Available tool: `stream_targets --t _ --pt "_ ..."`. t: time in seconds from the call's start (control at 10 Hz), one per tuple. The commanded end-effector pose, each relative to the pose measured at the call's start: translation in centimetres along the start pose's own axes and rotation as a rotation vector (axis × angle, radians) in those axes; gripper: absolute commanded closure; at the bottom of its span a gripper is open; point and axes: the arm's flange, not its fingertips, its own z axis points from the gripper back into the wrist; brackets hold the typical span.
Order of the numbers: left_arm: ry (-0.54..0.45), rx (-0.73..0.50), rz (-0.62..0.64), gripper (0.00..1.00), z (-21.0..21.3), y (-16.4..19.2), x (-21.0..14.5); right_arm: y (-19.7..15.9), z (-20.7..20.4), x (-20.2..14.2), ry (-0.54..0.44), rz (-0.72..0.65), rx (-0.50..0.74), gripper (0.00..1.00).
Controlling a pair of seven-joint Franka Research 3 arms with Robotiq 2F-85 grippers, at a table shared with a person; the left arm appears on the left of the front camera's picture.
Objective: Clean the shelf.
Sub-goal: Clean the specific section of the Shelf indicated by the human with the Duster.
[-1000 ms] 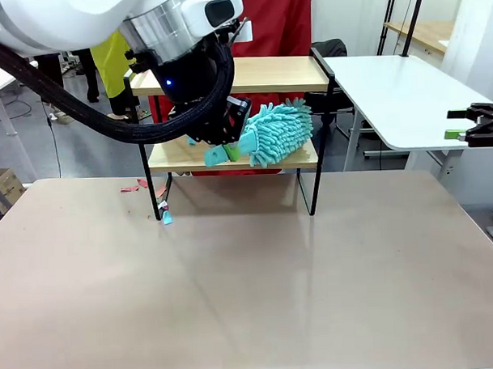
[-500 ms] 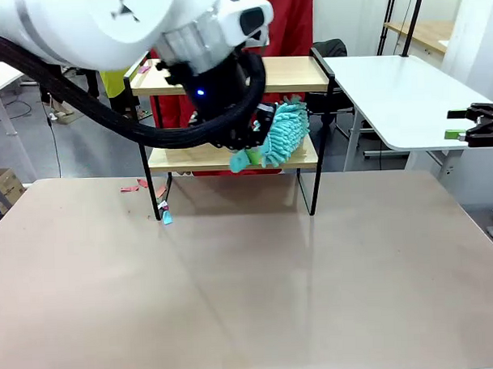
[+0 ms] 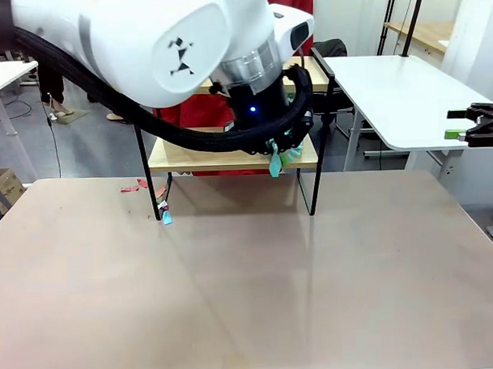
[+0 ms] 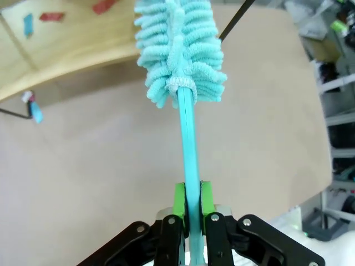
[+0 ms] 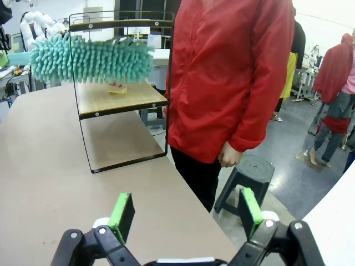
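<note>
The shelf (image 3: 189,159) stands at the table's far side, and my left arm (image 3: 226,64) hangs in front of it and hides most of its top board. My left gripper (image 4: 188,202) is shut on the thin teal handle of a fluffy teal duster (image 4: 178,50). The duster head (image 5: 91,60) hovers just above the lower board (image 5: 119,97), near its right end. Small red and blue scraps (image 4: 102,6) lie on that board, along with a yellow one (image 5: 117,90). At the far right, off the table, my right gripper (image 3: 475,124) stays open with nothing between its green pads (image 5: 123,213).
Red and blue scraps (image 3: 141,186) lie on the table by the shelf's left leg. A person in a red jacket (image 5: 233,77) stands behind the shelf, next to a dark stool (image 5: 247,177). A white side table (image 3: 405,90) stands at the right.
My left arm has swung to the right along the shelf and turned the duster. In the front view, the wrist now hides the duster head. The right arm has not moved.
</note>
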Motion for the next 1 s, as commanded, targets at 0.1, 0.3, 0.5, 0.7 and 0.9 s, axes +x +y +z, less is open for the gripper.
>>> stream_targets --t 0.1,0.3,0.5,0.7,0.9 --pt "-0.123 0.015 0.063 0.87 -2.3 -2.4 0.8 0.0 -0.1 0.7 0.013 -0.011 -0.002 0.00" --pt "-0.145 0.002 0.105 0.87 -4.5 -3.9 0.8 0.0 -0.1 0.7 0.013 -0.011 -0.002 0.00" --pt "-0.112 0.016 0.094 0.87 -6.0 -4.8 0.7 0.0 -0.1 0.7 0.013 -0.011 -0.002 0.00" --pt "-0.069 0.023 0.113 0.87 -7.7 -4.9 0.7 0.0 -0.1 0.7 0.013 -0.011 -0.002 0.00" --pt "-0.036 0.073 0.143 0.87 -9.2 -4.9 0.4 0.0 -0.1 0.7 0.013 -0.011 -0.002 0.00"
